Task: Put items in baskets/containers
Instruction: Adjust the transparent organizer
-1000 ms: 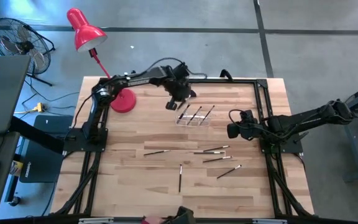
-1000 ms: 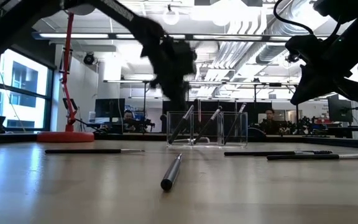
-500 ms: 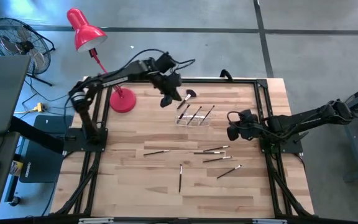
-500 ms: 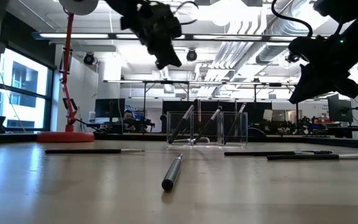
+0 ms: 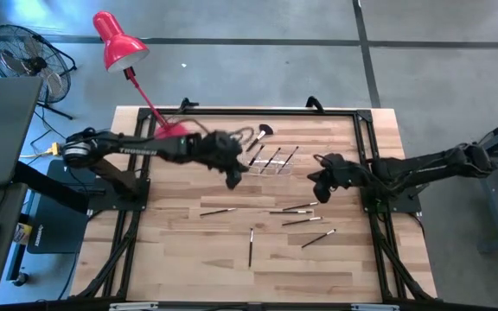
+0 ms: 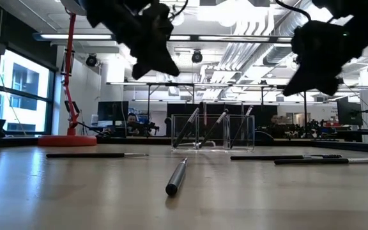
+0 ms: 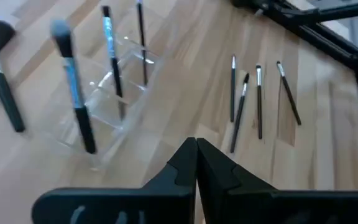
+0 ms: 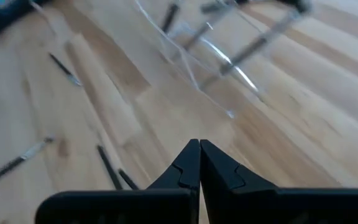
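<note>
**Left arm has pulled back from the holder with nothing in its fingers**

Your left gripper (image 5: 234,175) was up beside the clear holder (image 5: 269,164) a second ago; now the arm has swung up and out across the table and the gripper sits on the near side of the holder, just short of it. Its fingers (image 7: 194,163) are pressed together with nothing between them. The fan brush (image 5: 258,134) lies on the wood on the holder's far side, away from your tool. It was already there a moment ago, and it looks dropped beside the container rather than into it. That one probably needs picking up again.

Your right gripper (image 5: 317,182) has edged toward the holder and up a little; its fingers (image 8: 199,165) are also clamped shut on nothing. It hangs between the holder and the cluster of loose brushes (image 5: 301,208).

The overhead camera gives you the layout: three brushes (image 5: 273,157) leaning in the holder, five or so lying loose, among them one dark-handled brush (image 5: 251,246) toward the front edge. It blurs the left gripper, though, so its height is hard to read there. The table-level camera fills that gap: both grippers hang well clear of the wood, and the holder (image 6: 213,133) stands upright with three brushes slanting in separate compartments. The left wrist camera shows only the fan brush lying outside the holder on that side.
</note>
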{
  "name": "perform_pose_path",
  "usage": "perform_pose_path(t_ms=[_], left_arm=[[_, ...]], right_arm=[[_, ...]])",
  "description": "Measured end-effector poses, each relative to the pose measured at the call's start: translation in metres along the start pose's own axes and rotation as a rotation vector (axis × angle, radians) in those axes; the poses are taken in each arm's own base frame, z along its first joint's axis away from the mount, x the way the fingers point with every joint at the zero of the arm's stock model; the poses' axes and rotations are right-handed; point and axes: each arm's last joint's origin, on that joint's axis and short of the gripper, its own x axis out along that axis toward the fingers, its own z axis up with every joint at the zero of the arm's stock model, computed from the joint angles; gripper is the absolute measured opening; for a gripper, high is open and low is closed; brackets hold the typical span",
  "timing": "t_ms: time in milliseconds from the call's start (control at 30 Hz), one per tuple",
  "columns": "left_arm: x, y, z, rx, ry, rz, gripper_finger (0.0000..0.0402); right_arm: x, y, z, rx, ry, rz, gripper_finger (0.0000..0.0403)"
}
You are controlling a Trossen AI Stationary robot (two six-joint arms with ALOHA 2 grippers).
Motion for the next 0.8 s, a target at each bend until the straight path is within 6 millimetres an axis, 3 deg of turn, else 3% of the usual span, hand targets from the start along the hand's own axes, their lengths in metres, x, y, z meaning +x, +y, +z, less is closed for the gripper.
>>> perform_pose_path(t_ms=[167, 300, 467, 800], left_arm=[[0.007, -0.031, -0.029, 0.018, -0.058, 0.025, 0.0], [-0.001, -0.041, -0.05, -0.019, -0.151, -0.006, 0.0], [-0.018, -0.035, -0.08, -0.055, -0.244, -0.047, 0.0], [-0.056, -0.009, -0.113, -0.09, -0.314, -0.046, 0.0]], right_arm=[[0.017, -0.001, 0.014, -0.018, -0.015, 0.104, 0.0], [0.034, -0.001, 0.018, -0.011, 0.008, 0.173, 0.0], [0.053, 0.006, 0.026, -0.023, 0.057, 0.22, 0.0], [0.081, 0.038, 0.099, -0.282, 0.048, 0.136, 0.0]])
